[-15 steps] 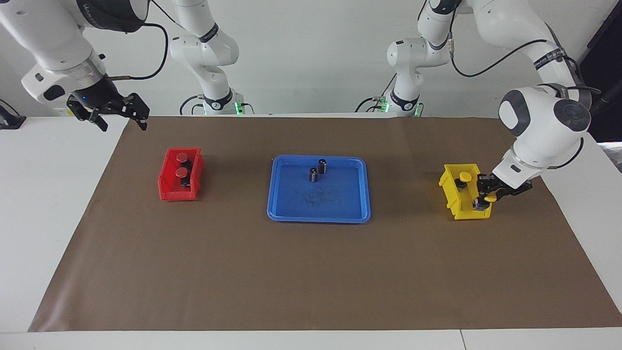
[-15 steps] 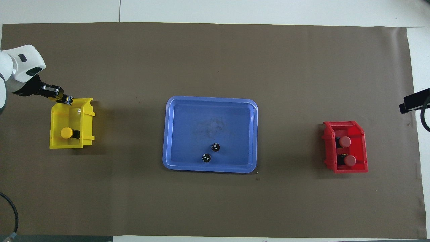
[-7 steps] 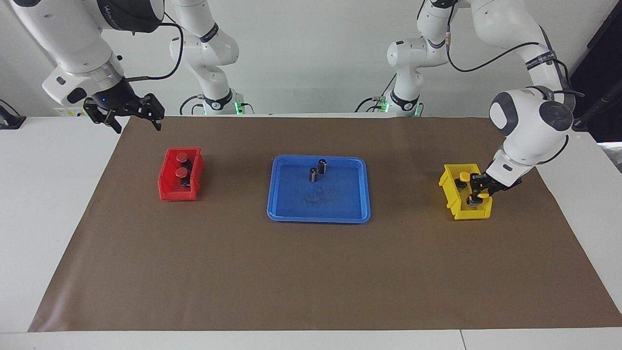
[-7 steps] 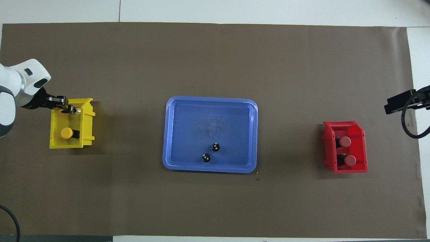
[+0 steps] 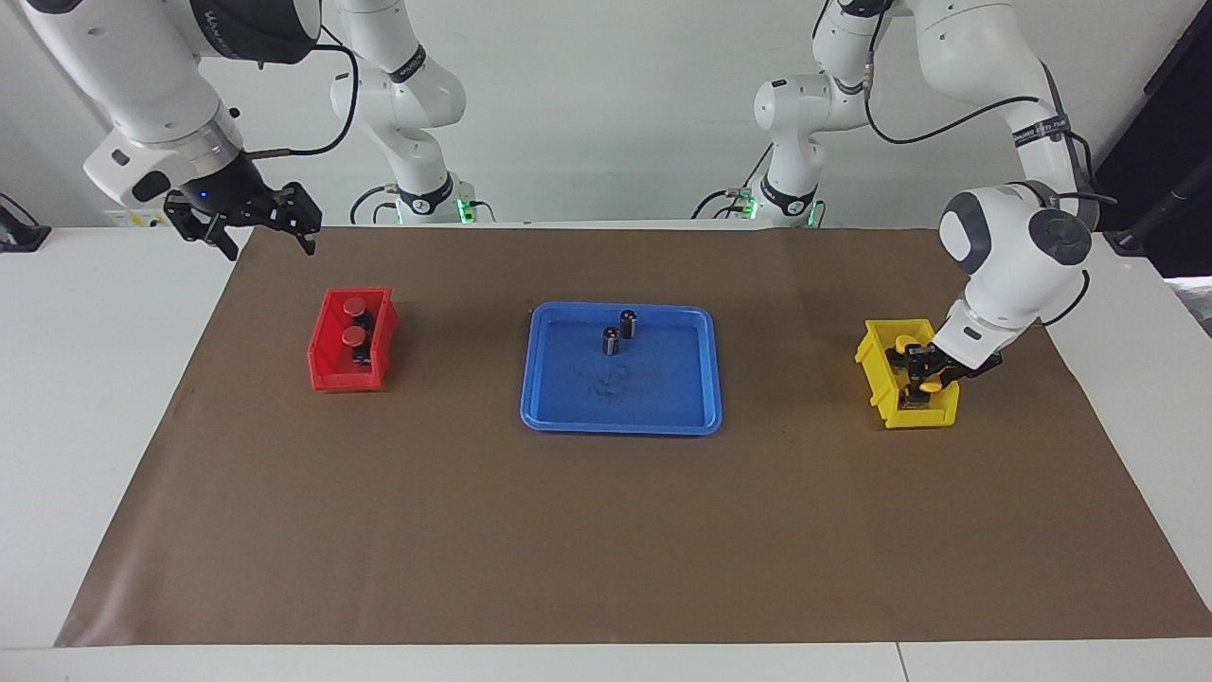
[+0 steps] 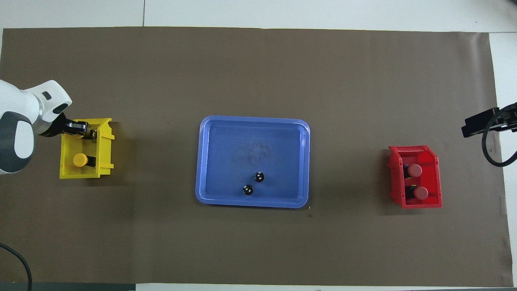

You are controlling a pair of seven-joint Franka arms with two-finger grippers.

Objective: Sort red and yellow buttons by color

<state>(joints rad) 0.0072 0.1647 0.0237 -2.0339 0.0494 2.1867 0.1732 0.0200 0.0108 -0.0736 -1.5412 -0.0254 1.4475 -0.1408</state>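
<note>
Though binned, button (image 5: 932, 383) in left pincer (image 5: 920, 383)

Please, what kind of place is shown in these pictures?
Probably a robotics lab bench: two white arms stand at a table covered with brown paper, holding a red bin, a blue tray and a yellow bin.

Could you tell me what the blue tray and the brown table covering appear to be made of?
The blue rectangular tray looks like moulded plastic: uniform colour, rounded corners, raised rim, scuffed floor. The brown table covering looks like matte paper sheet, flat with straight cut edges, though thin fabric is possible.
</note>
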